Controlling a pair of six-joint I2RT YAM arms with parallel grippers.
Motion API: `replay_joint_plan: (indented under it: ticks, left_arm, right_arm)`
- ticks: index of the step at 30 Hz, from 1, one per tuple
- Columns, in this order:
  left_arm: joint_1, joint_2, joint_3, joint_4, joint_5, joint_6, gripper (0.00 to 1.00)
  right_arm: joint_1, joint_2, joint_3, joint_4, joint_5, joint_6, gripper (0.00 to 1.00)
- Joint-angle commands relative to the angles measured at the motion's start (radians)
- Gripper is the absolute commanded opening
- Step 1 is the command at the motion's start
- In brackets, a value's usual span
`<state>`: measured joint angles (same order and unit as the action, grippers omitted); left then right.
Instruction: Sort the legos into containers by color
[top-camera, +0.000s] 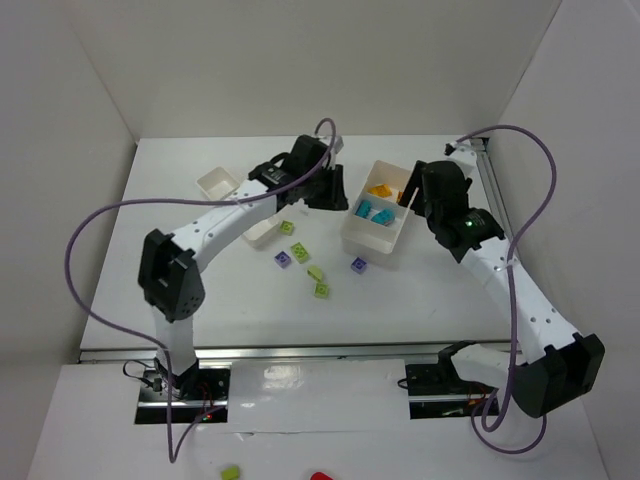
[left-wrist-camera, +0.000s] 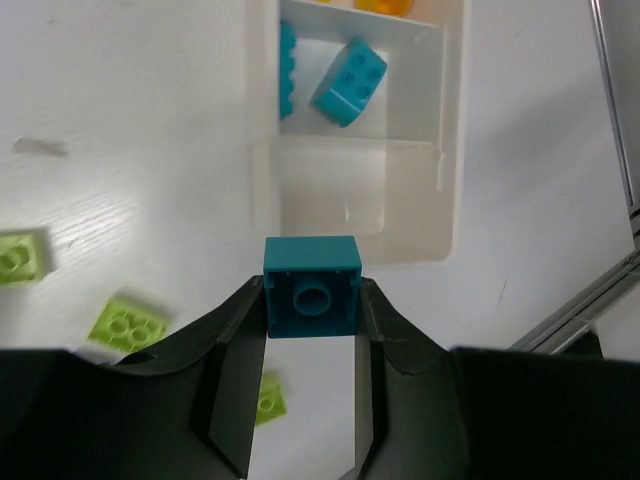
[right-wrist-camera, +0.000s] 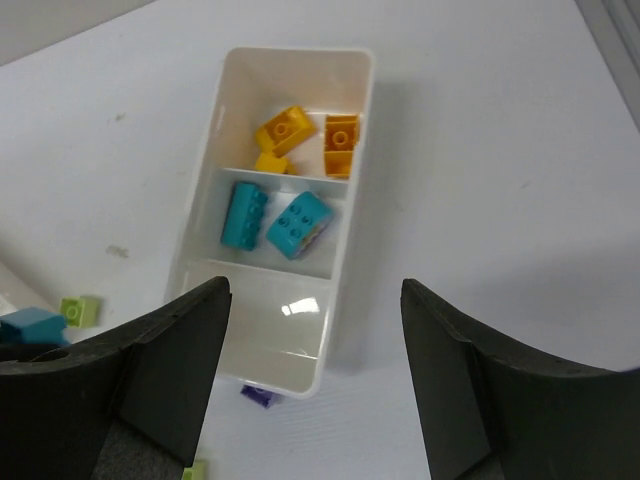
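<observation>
White tabletop (top-camera: 240, 320), white walls (top-camera: 300, 60) closing it in on three sides. Left gripper (left-wrist-camera: 312, 305) is clamping a cyan lego brick (left-wrist-camera: 312, 285) just short of the three-section tray (right-wrist-camera: 285, 335), at its empty end compartment. Right gripper (right-wrist-camera: 312, 290) is hovering above that tray, jaws apart. Lime legos (top-camera: 300, 252) and purple legos (top-camera: 283, 259) are lying loose mid-tabletop.

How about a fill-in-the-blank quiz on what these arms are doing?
The left arm's jaws clamp a small ___ studded plastic brick.
The middle section of the white plastic three-section tray holds ___ cyan bricks.
Its far section holds only plastic pieces coloured ___.
The right arm's jaws stand ___, holding nothing.
Missing: cyan; two; orange-yellow; open.
</observation>
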<state>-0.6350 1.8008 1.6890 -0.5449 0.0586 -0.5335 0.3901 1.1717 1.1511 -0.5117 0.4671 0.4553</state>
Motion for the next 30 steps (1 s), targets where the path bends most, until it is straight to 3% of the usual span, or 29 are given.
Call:
replay_joint_plan:
  ticks: [1,7,12,16,18,22,28,30]
  left_arm:
    - [-0.040,0.182,0.201,-0.003,0.087,0.021,0.31]
    - [-0.083,0.466,0.590,-0.012,0.096,0.037,0.31]
    - [-0.083,0.597,0.686,0.011,0.087,0.015,0.32]
    - [-0.083,0.663,0.730,0.031,0.087,0.004,0.42]
    - [-0.083,0.663,0.730,0.031,0.078,0.004,0.50]
    - [-0.083,0.611,0.686,0.031,0.043,0.029,0.81]
    - [-0.083,0.449,0.608,-0.010,-0.014,0.076,0.81]
    - [-0.083,0.363,0.475,-0.033,-0.095,0.090,0.77]
  right_arm:
    - [-0.055,-0.047,0.003,-0.089,-0.007,0.035,0.76]
    - [-0.100,-0.078,-0.016,-0.148,-0.033,0.046,0.76]
    - [-0.109,-0.096,-0.007,-0.163,-0.033,0.046,0.76]
    - [-0.119,-0.096,-0.016,-0.174,-0.033,0.046,0.76]
    - [-0.119,-0.096,-0.007,-0.185,-0.033,0.046,0.76]
    - [-0.119,-0.096,-0.016,-0.185,-0.042,0.046,0.76]
    - [-0.119,-0.076,-0.025,-0.154,-0.076,0.046,0.76]
    - [-0.119,-0.067,-0.036,-0.145,-0.088,0.046,0.76]
